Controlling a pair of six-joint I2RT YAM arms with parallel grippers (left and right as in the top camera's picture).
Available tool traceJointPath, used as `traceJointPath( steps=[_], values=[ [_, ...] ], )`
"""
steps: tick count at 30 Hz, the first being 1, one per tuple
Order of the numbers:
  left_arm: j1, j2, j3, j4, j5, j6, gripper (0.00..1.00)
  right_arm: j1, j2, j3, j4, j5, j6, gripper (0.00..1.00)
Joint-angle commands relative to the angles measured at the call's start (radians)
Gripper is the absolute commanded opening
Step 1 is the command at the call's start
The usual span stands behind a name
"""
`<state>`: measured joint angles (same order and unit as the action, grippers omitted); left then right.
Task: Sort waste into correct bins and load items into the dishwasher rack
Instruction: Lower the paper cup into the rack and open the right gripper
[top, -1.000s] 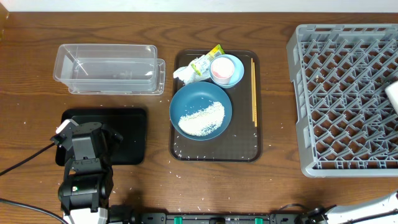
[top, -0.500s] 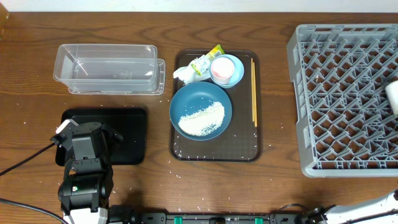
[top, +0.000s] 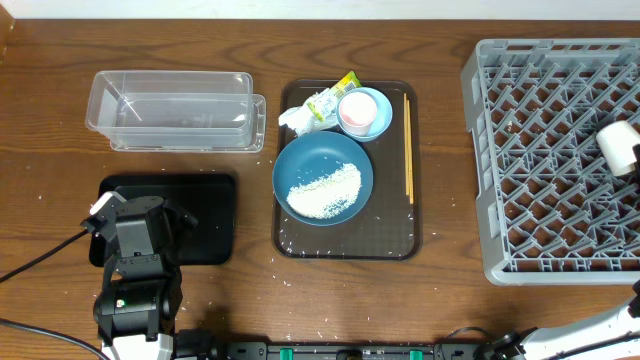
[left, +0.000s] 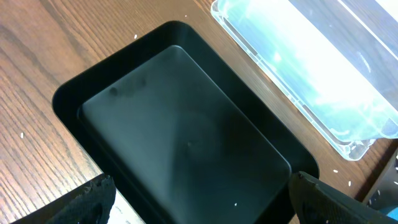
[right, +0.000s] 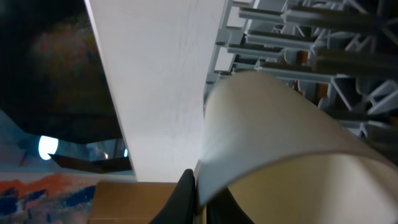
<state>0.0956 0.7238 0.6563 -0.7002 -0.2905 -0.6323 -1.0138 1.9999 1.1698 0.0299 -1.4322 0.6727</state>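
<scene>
Leftward over the rack (top: 482, 150) has come the cup (top: 618, 147), the right gripper (right: 198, 188) pinching its rim to seat it among the right-side pegs. Left gripper (left: 211, 200) hangs spread above the black tray (left: 186, 143).

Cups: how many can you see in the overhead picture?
2. A pink cup sits in the light-blue bowl on the brown tray; a white cup is at the grey rack's right edge. None seems hidden.
</scene>
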Motion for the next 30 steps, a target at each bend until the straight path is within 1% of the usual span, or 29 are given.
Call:
traceJointPath(
  steps=[1,6,12,15,23,26,29,30],
  values=[
    [0.004,0.000,0.018,-0.003,-0.006,-0.009,0.92,-0.029,-0.008,-0.001,-0.026,0.036,-0.058,0.05],
    [0.004,0.000,0.018,-0.003,-0.006,-0.009,0.92,-0.077,-0.022,-0.001,-0.055,0.034,-0.060,0.06],
    [0.004,0.000,0.018,-0.003,-0.006,-0.009,0.92,-0.118,-0.105,-0.001,-0.113,0.060,-0.060,0.17],
    [0.004,0.000,0.018,-0.003,-0.006,-0.009,0.92,-0.127,-0.165,-0.001,-0.171,0.109,-0.057,0.18],
    [0.004,0.000,0.018,-0.003,-0.006,-0.009,0.92,-0.133,-0.375,-0.001,-0.339,0.288,-0.060,0.17],
    [0.004,0.000,0.018,-0.003,-0.006,-0.009,0.92,-0.127,-0.458,-0.001,-0.360,0.318,-0.061,0.20],
    [0.004,0.000,0.018,-0.003,-0.006,-0.009,0.92,-0.107,-0.527,-0.001,-0.358,0.298,-0.057,0.27],
    [0.004,0.000,0.018,-0.003,-0.006,-0.009,0.92,-0.094,-0.548,-0.001,-0.360,0.286,-0.058,0.40]
  ],
)
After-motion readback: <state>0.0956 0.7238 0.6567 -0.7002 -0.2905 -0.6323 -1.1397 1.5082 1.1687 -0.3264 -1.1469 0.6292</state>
